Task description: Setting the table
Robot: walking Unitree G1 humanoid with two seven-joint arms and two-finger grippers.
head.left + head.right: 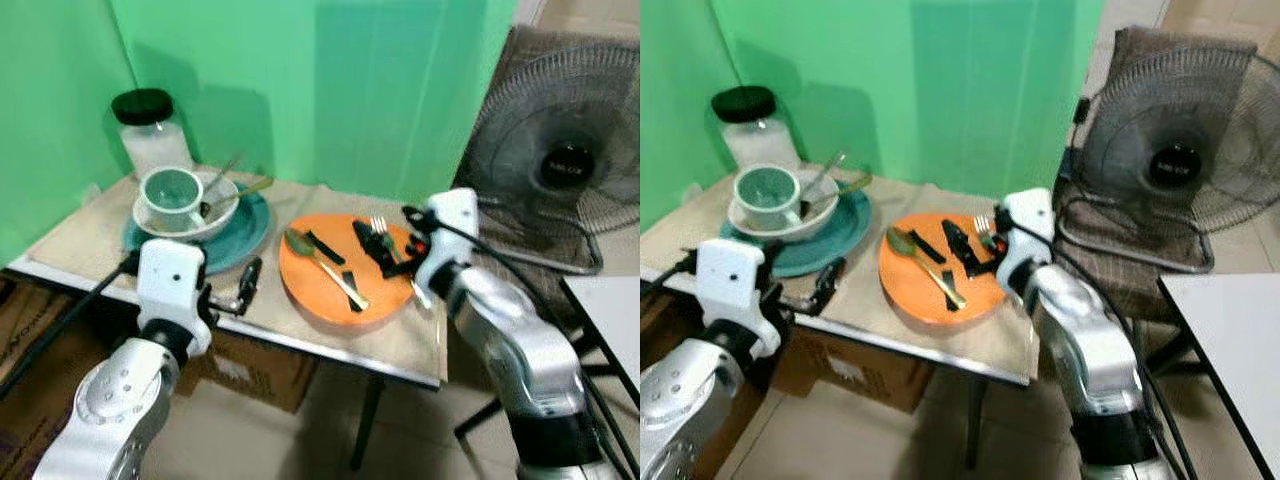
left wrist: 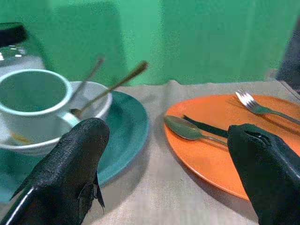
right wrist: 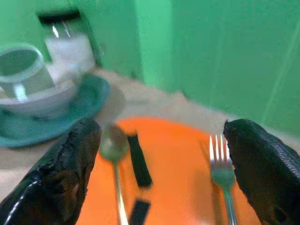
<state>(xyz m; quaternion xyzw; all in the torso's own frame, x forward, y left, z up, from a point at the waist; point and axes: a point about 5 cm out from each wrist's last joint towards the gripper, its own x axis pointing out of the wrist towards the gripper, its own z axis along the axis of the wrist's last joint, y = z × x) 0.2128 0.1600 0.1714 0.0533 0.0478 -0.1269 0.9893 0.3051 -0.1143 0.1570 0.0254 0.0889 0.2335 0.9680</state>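
Right gripper (image 3: 159, 173): fingers spread, empty, over orange plate (image 1: 385, 305).
Left gripper (image 2: 164, 173): spread, empty, near table edge.
Fork (image 3: 221, 173): on plate's right.
Risk: fork skids off plate if pinched crooked.

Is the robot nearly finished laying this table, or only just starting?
Early, it seems. The cup sits in a bowl on the teal plate, and the spoon and fork lie on the orange plate. The right gripper hovers open over that plate; the left gripper is open, holding nothing. Cutlery probably still needs placing.
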